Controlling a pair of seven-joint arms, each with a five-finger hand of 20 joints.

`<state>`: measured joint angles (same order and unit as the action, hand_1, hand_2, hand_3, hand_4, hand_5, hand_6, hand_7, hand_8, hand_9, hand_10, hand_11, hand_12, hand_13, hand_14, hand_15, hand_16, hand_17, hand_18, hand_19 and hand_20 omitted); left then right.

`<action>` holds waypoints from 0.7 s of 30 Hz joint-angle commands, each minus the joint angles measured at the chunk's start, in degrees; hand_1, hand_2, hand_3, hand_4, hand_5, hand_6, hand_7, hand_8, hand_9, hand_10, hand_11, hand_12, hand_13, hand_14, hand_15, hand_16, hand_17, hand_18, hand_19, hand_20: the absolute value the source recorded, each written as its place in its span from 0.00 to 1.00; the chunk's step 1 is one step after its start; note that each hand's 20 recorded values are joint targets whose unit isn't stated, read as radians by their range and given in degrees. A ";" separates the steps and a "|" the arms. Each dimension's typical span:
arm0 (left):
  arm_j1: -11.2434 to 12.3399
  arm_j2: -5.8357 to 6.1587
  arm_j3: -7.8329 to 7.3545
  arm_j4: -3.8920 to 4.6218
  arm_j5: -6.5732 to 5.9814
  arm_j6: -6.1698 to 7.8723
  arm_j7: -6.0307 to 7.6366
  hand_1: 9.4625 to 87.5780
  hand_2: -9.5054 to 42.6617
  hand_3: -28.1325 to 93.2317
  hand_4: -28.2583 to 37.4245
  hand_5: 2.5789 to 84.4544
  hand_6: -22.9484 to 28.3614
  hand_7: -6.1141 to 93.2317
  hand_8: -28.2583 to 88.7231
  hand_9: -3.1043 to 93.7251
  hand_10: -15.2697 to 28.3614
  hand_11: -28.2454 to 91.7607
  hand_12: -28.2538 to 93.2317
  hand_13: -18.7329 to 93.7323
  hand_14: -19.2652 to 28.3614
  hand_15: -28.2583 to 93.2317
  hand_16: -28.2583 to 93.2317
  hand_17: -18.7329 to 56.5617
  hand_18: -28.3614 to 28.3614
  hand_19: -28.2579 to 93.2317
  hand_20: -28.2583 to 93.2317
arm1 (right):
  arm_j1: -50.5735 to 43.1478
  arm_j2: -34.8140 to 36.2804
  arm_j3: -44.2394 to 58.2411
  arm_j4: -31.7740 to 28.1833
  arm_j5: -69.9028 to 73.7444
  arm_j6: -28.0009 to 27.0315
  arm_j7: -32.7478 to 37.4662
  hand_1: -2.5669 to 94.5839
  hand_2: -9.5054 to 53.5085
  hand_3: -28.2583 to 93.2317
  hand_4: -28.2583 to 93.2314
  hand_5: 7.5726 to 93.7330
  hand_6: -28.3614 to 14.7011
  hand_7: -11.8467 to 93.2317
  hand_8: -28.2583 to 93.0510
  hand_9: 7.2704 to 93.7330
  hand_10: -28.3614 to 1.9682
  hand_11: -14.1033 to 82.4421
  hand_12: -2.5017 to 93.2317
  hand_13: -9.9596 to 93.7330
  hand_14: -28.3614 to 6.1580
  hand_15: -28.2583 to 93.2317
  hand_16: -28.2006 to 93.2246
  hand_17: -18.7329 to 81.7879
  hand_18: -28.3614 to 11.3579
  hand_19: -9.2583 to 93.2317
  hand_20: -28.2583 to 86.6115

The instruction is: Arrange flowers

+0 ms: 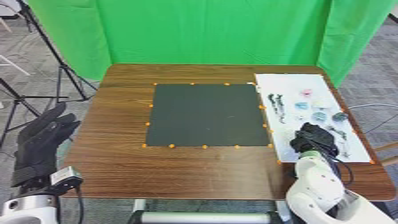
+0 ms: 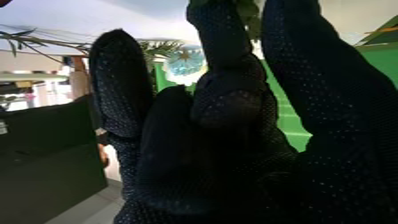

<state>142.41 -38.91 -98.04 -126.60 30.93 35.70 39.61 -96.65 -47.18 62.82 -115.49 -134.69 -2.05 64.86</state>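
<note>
Brown wooden table [image 1: 107, 155] before us; off its left edge hangs our left hand [image 1: 40, 142], fingers bent, close together. Centrally, a dark mat [image 1: 209, 115] probably marks our arranging space. Right, a white board [image 1: 293, 82] holds blue flowers [image 1: 302, 105] and sprigs [image 1: 280, 107], likely spread for picking; our right hand [image 1: 313, 139] rests on it, fingers closed.

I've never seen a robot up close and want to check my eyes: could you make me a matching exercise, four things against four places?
1. Dark mat
2. Pink flower
3. Left hand
4. Right hand

A. Over the near half of the white sheet
B. Middle of the table
C. Beyond the table's left edge
D. Far half of the white sheet

Pairs: 1-B, 2-D, 3-C, 4-A
</note>
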 commanded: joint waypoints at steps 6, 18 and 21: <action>0.35 -1.71 -1.06 -0.44 1.82 -0.93 -2.64 0.21 0.24 0.90 0.13 0.44 0.61 0.22 0.15 0.41 0.80 0.52 0.29 0.39 0.97 0.73 0.10 0.13 0.88 0.71 0.24 | -3.94 -2.25 -1.39 3.83 2.70 -3.06 0.49 0.57 0.00 0.78 0.04 0.85 0.47 0.28 0.33 0.94 0.61 0.84 0.36 0.98 0.65 0.91 0.44 0.73 0.27 1.00 0.15; 0.51 -2.71 -1.55 -0.51 2.48 -1.22 -3.49 0.21 0.24 0.90 0.13 0.43 0.61 0.22 0.15 0.41 0.80 0.52 0.29 0.39 0.97 0.73 0.10 0.13 0.88 0.71 0.24 | -2.56 -2.57 -5.64 4.91 -0.98 -5.97 0.66 0.53 0.00 0.78 0.03 0.85 0.49 0.28 0.33 0.93 0.62 0.84 0.37 0.98 0.65 0.91 0.45 0.73 0.29 1.00 0.13; 0.64 -2.57 -1.41 -0.52 2.24 -1.20 -3.14 0.21 0.24 0.90 0.13 0.44 0.61 0.22 0.15 0.41 0.80 0.52 0.29 0.39 0.97 0.74 0.10 0.13 0.88 0.71 0.24 | -1.84 -2.42 -6.55 5.70 -1.09 -6.01 0.84 0.53 0.00 0.78 0.02 0.86 0.50 0.29 0.33 0.94 0.63 0.84 0.37 0.98 0.65 0.91 0.45 0.74 0.29 1.00 0.12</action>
<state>142.36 -41.04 -99.41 -126.73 33.10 35.05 36.50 -95.68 -48.33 61.13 -114.70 -138.55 -5.37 65.17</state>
